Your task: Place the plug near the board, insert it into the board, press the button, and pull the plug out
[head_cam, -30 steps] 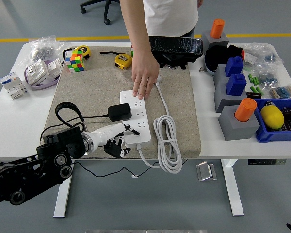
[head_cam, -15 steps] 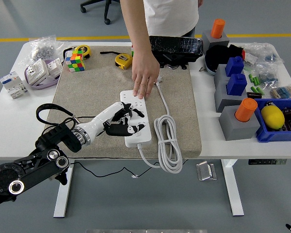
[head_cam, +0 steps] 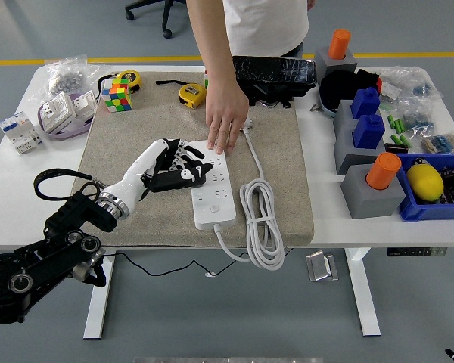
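A white power strip (head_cam: 213, 198) lies on the beige mat (head_cam: 136, 132), running from mid-mat toward the near edge. A person's hand (head_cam: 227, 121) presses flat on its far end. My left hand (head_cam: 180, 162) reaches in from the lower left, and its black fingers (head_cam: 193, 155) curl over the black plug adapter (head_cam: 169, 181) at the strip's left side, by its middle sockets. Most of the plug is hidden, so I cannot tell whether its pins are in a socket. My arm's own black cable (head_cam: 49, 181) loops back over my forearm. My right arm is out of view.
The strip's white cord (head_cam: 262, 223) lies coiled at the mat's near right. A Rubik's cube (head_cam: 116, 97), two yellow tape measures (head_cam: 191, 94) and a black box (head_cam: 276, 74) sit at the far side. Grey blocks (head_cam: 371, 189) and a blue bin (head_cam: 439, 189) crowd the right.
My left hand rose from the strip's near end, closed over the black plug and has carried it slightly left and farther along the strip. The person's hand has stayed put.
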### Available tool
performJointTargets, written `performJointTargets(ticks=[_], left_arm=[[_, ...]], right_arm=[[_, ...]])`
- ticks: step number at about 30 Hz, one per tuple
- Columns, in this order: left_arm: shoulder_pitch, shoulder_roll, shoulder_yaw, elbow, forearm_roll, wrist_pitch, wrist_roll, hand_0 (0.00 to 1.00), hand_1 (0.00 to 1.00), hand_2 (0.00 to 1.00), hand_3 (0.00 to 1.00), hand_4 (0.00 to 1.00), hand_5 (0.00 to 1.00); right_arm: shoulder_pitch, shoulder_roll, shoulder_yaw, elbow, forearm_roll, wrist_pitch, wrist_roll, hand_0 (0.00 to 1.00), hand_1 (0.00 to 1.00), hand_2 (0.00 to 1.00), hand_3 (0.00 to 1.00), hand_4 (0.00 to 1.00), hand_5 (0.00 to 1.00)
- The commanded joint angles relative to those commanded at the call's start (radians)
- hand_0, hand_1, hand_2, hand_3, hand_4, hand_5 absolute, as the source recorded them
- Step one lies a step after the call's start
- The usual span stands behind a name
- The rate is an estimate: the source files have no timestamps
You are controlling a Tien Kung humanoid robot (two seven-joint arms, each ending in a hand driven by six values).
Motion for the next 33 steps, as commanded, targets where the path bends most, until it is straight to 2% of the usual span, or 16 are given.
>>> performJointTargets(ticks=[8, 10, 11, 13, 16, 17, 19, 20, 22, 23, 28, 29, 33], left_arm=[[-0.004, 0.006, -0.001, -0.006, 0.009, -0.004, 0.005, 0.257, 0.294, 0.437, 0.492, 0.825, 0.386], [-0.003, 0.008, -0.004, -0.009, 0.019, -0.013, 0.011, 0.257, 0.294, 0.437, 0.492, 0.825, 0.386], [-0.003, 0.01, -0.007, -0.011, 0.026, -0.024, 0.015, 0.251, 0.295, 0.438, 0.527, 0.829, 0.382], [-0.002, 0.013, -0.014, -0.017, 0.048, -0.053, 0.033, 0.251, 0.295, 0.438, 0.527, 0.829, 0.382], [0.0, 0.021, -0.031, -0.044, 0.137, -0.125, 0.106, 0.251, 0.295, 0.438, 0.527, 0.829, 0.382], [-0.001, 0.024, -0.036, -0.056, 0.176, -0.155, 0.14, 0.219, 0.215, 0.38, 0.652, 0.814, 0.191], [-0.003, 0.029, -0.041, -0.083, 0.258, -0.221, 0.218, 0.219, 0.215, 0.38, 0.652, 0.814, 0.191], [-0.004, 0.03, -0.041, -0.09, 0.293, -0.238, 0.241, 0.219, 0.215, 0.38, 0.652, 0.814, 0.191], [-0.005, 0.03, -0.042, -0.101, 0.345, -0.258, 0.263, 0.219, 0.215, 0.38, 0.652, 0.814, 0.191], [-0.005, 0.03, -0.043, -0.105, 0.362, -0.267, 0.272, 0.169, 0.18, 0.269, 0.759, 0.713, 0.112], [-0.011, 0.03, -0.027, -0.126, 0.441, -0.32, 0.343, 0.169, 0.18, 0.269, 0.759, 0.713, 0.112], [-0.013, 0.03, -0.023, -0.128, 0.454, -0.333, 0.359, 0.116, 0.098, 0.186, 0.851, 0.59, 0.002], [-0.014, 0.029, -0.012, -0.124, 0.455, -0.367, 0.39, 0.116, 0.098, 0.186, 0.851, 0.59, 0.002]], right_arm=[[0.002, -0.001, -0.004, 0.0, 0.002, 0.001, 0.0, 0.609, 0.66, 0.633, 0.564, 0.975, 0.578], [0.002, -0.002, -0.004, 0.0, 0.002, 0.0, 0.0, 0.609, 0.66, 0.633, 0.564, 0.975, 0.578], [0.003, -0.003, -0.005, 0.0, 0.002, 0.0, 0.0, 0.609, 0.66, 0.633, 0.564, 0.975, 0.578], [0.003, -0.004, -0.007, 0.0, 0.002, 0.0, 0.0, 0.609, 0.66, 0.633, 0.564, 0.975, 0.578], [0.004, -0.005, -0.01, 0.001, 0.003, 0.001, 0.0, 0.609, 0.66, 0.633, 0.564, 0.975, 0.578], [0.004, -0.005, -0.011, 0.001, 0.003, 0.001, 0.0, 0.611, 0.66, 0.632, 0.564, 0.974, 0.578], [0.005, -0.006, -0.013, 0.001, 0.003, 0.001, 0.0, 0.611, 0.66, 0.632, 0.564, 0.974, 0.578], [0.005, -0.006, -0.014, 0.001, 0.003, 0.001, -0.001, 0.611, 0.66, 0.632, 0.564, 0.974, 0.578], [0.006, -0.007, -0.016, 0.001, 0.003, 0.002, -0.001, 0.611, 0.66, 0.632, 0.564, 0.974, 0.578], [0.006, -0.007, -0.017, 0.001, 0.003, 0.002, -0.001, 0.596, 0.659, 0.632, 0.564, 0.974, 0.577], [0.005, -0.007, -0.018, 0.001, 0.003, 0.002, -0.002, 0.596, 0.659, 0.632, 0.564, 0.974, 0.577], [0.005, -0.007, -0.017, 0.001, 0.003, 0.002, -0.002, 0.598, 0.659, 0.632, 0.564, 0.974, 0.578], [0.004, -0.007, -0.015, 0.001, 0.003, 0.001, -0.002, 0.598, 0.659, 0.632, 0.564, 0.974, 0.578]])
